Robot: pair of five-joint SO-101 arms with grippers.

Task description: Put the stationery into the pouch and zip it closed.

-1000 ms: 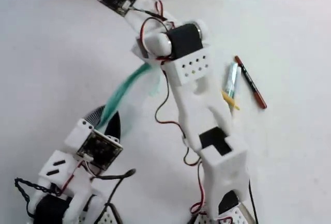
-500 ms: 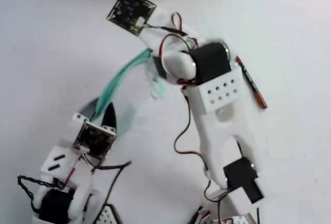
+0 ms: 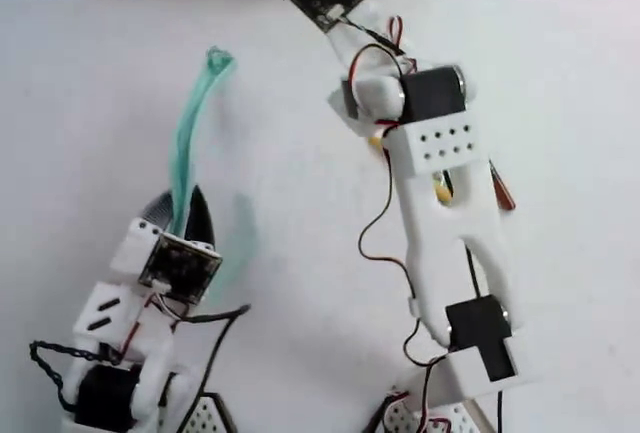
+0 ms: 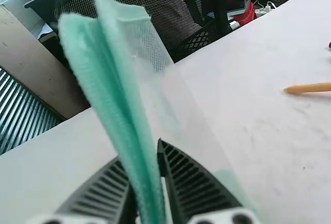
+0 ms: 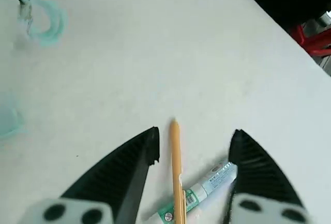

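The green mesh pouch (image 3: 186, 133) is held over the left side of the table (image 3: 90, 103). Its near end is pinched in the left end effector (image 4: 140, 157), whose fingers are closed tight on the fabric, and the rest of it stretches toward the far edge. On the right, a yellow pencil (image 5: 176, 167) lies touching a white-and-green tube (image 5: 207, 188), with a red pen (image 3: 501, 191) near them. The right end effector (image 5: 195, 133) hangs spread wide over the pencil, gripping nothing.
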